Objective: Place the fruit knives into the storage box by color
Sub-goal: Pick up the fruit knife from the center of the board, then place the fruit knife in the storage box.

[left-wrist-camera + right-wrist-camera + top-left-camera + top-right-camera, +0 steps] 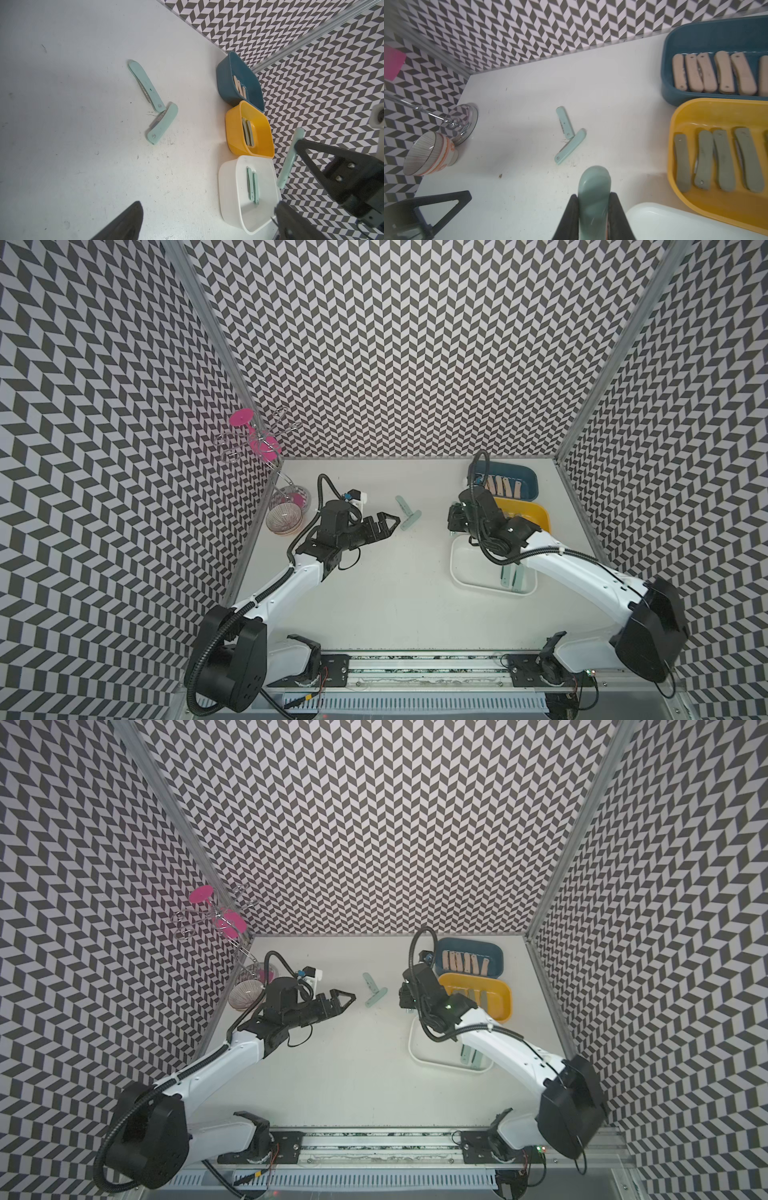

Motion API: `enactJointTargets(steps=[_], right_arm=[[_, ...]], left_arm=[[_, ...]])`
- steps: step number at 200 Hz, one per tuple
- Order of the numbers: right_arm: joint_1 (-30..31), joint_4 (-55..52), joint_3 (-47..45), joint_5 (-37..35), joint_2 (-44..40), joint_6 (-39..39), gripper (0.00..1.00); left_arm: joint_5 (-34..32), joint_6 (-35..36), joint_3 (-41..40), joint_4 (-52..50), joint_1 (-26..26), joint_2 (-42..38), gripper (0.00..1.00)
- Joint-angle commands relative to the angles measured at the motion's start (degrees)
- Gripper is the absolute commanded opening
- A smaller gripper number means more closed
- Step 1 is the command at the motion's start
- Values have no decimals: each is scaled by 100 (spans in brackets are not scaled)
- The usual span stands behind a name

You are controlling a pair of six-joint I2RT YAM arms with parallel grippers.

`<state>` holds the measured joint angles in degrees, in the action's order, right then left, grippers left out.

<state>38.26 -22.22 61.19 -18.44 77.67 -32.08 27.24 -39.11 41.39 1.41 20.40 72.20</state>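
Note:
Two pale mint fruit knives [402, 506] [411, 519] lie touching end to end on the white table, also in the left wrist view [146, 85] [163, 124]. My left gripper [390, 526] hovers open just left of them, holding nothing. My right gripper [593, 199] is shut on a third mint fruit knife [291, 158] near the white storage box [469, 568], which holds two mint knives [252, 187]. The yellow box [679, 116] holds olive knives [724, 160]. The blue box [675, 41] holds peach knives [708, 72].
A striped bowl [284, 519] and a chrome rack base [297, 493] with pink cups hung on the rack [241, 418] stand at the back left corner. Patterned walls close in the table on three sides. The three boxes line the right wall.

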Motion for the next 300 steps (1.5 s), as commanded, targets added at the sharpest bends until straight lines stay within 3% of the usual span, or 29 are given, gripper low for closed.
enactJointTargets(steps=[1, 61, 128, 182, 193, 222, 258, 300], right_arm=[[-189, 144, -590, -301, -667, -148, 12], [-637, -78, -1911, -183, -1439, -340, 12], [-795, -19, -2344, -248, -840, -323, 12], [-899, -12, -2248, 148, -383, -183, 12], [-899, -50, -2180, 187, -375, -125, 15], [-912, -285, -1913, 405, -341, 115, 39], [-926, -909, -1566, 859, -126, 542, 57], [-926, -1337, -1530, 1097, 217, 674, 63]], left_arm=[[-96, -87, 215, 266, 131, 97, 100], [-129, -158, 264, 421, 356, 242, 100], [-98, -176, 315, 501, 499, 333, 100], [-70, -146, 258, 514, 527, 374, 100], [-70, -134, 242, 503, 526, 358, 100], [-61, -7, 295, 392, 532, 327, 100], [-42, 435, 562, -154, 531, 393, 100], [147, 590, 686, -531, 534, 543, 100]])
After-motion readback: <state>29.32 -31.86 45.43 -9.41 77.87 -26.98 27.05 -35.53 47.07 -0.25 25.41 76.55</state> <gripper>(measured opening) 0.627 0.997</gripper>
